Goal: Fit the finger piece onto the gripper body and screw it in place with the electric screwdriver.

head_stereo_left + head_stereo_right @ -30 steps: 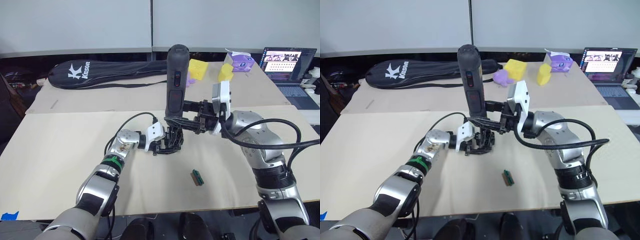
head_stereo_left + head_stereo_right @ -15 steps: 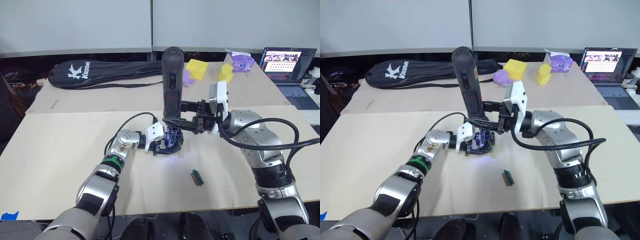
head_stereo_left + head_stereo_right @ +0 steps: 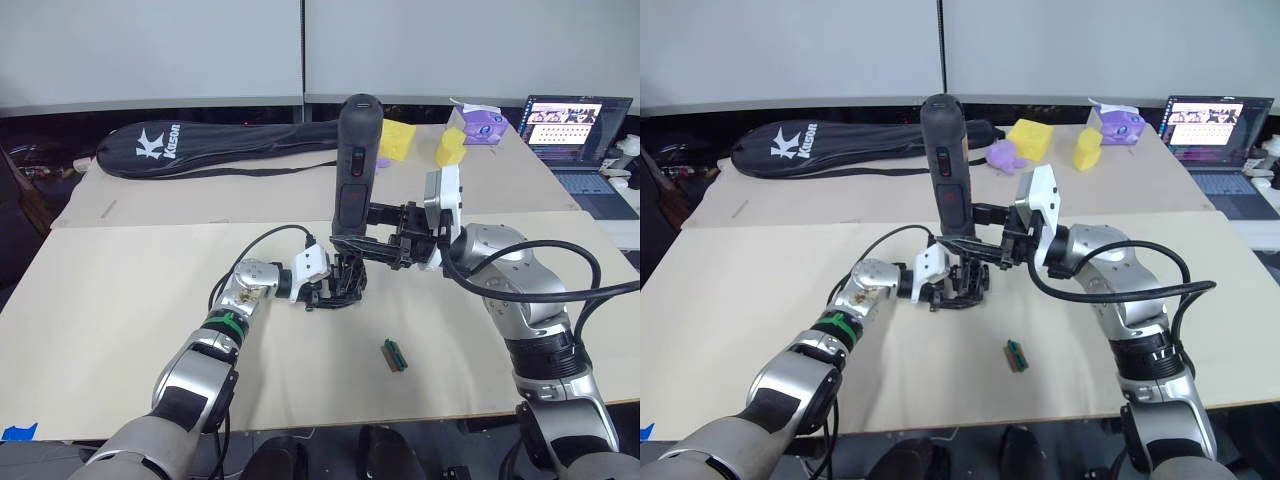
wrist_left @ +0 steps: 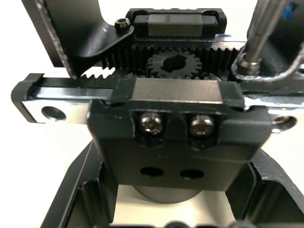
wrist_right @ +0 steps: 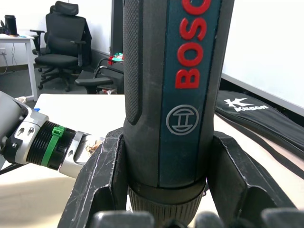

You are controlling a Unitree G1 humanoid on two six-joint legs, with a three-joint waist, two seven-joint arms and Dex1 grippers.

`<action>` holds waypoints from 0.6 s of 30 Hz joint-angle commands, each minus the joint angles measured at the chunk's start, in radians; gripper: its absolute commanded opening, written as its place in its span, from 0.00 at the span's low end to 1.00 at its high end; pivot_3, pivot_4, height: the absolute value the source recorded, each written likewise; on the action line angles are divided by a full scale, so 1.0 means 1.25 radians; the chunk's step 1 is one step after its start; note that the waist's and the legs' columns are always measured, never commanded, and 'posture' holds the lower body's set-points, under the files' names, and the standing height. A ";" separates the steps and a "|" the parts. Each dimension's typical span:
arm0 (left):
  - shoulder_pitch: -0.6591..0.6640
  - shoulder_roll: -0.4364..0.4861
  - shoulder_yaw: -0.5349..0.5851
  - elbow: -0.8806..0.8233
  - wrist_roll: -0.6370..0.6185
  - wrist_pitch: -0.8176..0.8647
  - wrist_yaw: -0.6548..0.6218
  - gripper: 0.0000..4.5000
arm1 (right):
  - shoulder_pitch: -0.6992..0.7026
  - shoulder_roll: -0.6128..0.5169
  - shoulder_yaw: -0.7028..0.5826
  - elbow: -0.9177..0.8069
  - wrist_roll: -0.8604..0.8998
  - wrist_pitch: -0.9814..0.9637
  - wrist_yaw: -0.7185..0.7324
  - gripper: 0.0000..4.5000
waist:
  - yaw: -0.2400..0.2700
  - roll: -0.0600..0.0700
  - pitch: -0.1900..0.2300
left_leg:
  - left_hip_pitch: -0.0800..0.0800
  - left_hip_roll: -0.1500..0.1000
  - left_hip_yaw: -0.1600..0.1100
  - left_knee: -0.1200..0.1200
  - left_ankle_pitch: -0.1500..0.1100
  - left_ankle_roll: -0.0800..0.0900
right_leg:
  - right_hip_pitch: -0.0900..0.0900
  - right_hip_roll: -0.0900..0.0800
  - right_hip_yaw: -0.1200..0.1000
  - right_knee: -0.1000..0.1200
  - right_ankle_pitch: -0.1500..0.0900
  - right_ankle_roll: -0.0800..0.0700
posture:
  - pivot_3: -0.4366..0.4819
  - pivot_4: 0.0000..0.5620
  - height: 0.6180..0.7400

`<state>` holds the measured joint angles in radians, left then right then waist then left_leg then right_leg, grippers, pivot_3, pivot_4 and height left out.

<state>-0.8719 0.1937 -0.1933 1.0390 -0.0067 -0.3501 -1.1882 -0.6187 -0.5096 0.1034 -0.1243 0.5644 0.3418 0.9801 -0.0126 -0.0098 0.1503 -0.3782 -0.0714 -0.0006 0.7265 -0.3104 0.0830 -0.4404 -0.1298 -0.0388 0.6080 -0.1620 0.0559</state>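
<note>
The electric screwdriver [image 3: 355, 165], thick and black with red markings, stands nearly upright in my right gripper [image 3: 364, 243], which is shut around its lower barrel [image 5: 183, 95]. Its thin metal bit [image 4: 259, 33] comes down onto a screw at one end of the gripper body [image 3: 340, 284]. The gripper body rests on the table, and my left gripper [image 3: 322, 291] is shut on it from the left. Up close it shows a toothed rack, a gear and a black block with two screw heads [image 4: 175, 135]. I cannot tell the finger piece apart from the body.
A small green block [image 3: 394, 354] lies on the table in front of the grippers. At the back lie a long black racket bag [image 3: 200, 145], yellow foam blocks [image 3: 398, 138], a purple item [image 3: 484, 125] and an open laptop [image 3: 575, 135].
Half a second ago the screwdriver leaned left and a bluish-white light shone on the gripper body. Now the light is off and the screwdriver stands straighter, shifted slightly right. My left gripper holds still.
</note>
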 commanded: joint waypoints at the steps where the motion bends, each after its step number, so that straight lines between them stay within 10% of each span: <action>1: -0.022 0.015 0.016 -0.020 -0.008 -0.023 -0.012 0.52 | 0.028 -0.041 0.001 0.054 -0.062 0.048 -0.024 0.42 | 0.000 0.000 0.000 | 0.000 0.000 0.000 0.000 0.000 0.000 | 0.000 0.000 0.000 0.000 0.000 0.000 | 0.48 0.27 0.86; 18: -0.031 0.005 0.008 0.016 0.012 -0.024 -0.025 0.52 | -0.138 0.004 -0.151 -0.158 0.185 0.146 -0.078 0.42 | 0.002 0.000 0.001 | -0.022 -0.001 0.000 0.002 0.005 -0.007 | -0.021 0.000 -0.002 0.003 0.002 -0.002 | 0.48 0.27 0.86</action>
<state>-0.8971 0.1931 -0.1819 1.0431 -0.0053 -0.3710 -1.2178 -0.7823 -0.5101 -0.0591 -0.2791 0.7626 0.5317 0.8764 -0.0103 -0.0099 0.1515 -0.4060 -0.0728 -0.0001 0.7285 -0.3043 0.0741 -0.4665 -0.1294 -0.0412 0.6114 -0.1598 0.0537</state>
